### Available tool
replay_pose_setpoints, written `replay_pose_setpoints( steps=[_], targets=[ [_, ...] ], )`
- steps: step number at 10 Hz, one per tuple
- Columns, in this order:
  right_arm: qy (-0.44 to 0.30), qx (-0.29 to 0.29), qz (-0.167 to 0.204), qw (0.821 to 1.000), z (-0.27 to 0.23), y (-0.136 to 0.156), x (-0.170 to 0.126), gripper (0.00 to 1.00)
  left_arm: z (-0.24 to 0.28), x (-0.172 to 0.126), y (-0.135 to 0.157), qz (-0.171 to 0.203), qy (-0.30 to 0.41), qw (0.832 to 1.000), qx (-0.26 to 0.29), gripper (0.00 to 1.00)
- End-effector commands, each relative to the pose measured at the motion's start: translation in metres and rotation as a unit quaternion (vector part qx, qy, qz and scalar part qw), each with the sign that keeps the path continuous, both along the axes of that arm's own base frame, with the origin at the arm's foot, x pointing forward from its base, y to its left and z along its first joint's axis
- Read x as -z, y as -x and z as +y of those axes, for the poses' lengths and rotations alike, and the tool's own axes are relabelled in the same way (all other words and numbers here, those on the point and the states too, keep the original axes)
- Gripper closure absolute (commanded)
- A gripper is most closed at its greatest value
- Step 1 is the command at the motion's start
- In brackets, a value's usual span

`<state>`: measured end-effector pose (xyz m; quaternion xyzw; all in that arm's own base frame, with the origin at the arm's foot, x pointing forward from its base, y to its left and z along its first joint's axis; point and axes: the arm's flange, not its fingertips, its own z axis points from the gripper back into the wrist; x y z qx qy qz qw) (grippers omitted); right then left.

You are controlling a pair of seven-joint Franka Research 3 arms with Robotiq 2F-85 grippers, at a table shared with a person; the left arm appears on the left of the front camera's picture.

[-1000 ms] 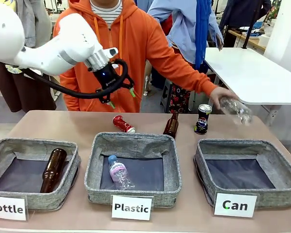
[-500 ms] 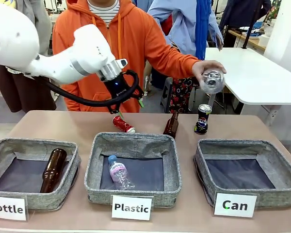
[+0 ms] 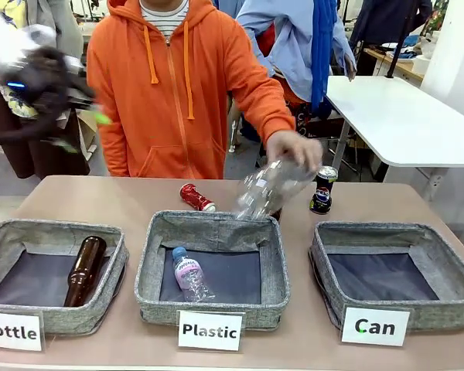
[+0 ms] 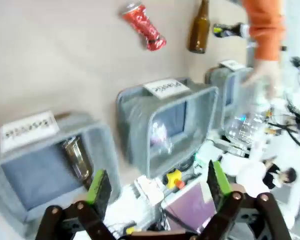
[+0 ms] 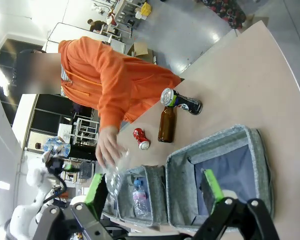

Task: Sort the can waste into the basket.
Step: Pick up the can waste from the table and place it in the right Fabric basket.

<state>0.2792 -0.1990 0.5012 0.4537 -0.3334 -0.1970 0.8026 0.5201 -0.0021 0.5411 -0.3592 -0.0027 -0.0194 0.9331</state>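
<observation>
My left gripper (image 4: 157,185) and right gripper (image 5: 152,187): both spread wide, grasping nothing. The red can (image 3: 196,198) lies and the dark can (image 3: 322,189) stands on the far table (image 3: 100,201). The basket (image 3: 371,229) sits near right. The left gripper is blurred, seemingly raised far left.

The left gripper (image 3: 81,130) is badly blurred, and the clear bottle (image 3: 264,188) held in the hand (image 3: 294,147) is smeared too

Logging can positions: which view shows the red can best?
Front view: the red can lies sharp and unblocked beyond the Plastic bin. Left wrist view: red can larger but blurred; right wrist view: red can tiny.
</observation>
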Motion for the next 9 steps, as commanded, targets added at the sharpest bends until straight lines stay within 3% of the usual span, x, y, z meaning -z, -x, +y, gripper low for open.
replay_pose_setpoints(
  steps=[1, 5, 6, 9],
  targets=[
    [-0.001, -0.001, -0.02, 1.0, -0.001, -0.003, 0.001, 0.0, 0.097, 0.011, 0.044, -0.028, 0.041, 0.995, 0.088, 0.0],
    [-0.001, -0.001, -0.02, 1.0, -0.001, -0.003, 0.001, 0.0, 0.222, 0.043, 0.14, -0.138, 0.195, 0.963, 0.123, 0.0],
    [-0.001, -0.001, -0.02, 1.0, -0.001, -0.003, 0.001, 0.0, 0.233, 0.061, 0.154, -0.156, 0.225, 0.955, 0.116, 0.0],
    [-0.001, -0.001, -0.02, 1.0, -0.001, -0.003, 0.001, 0.0, 0.242, 0.091, 0.159, -0.157, 0.259, 0.947, 0.109, 0.0]
  ],
)
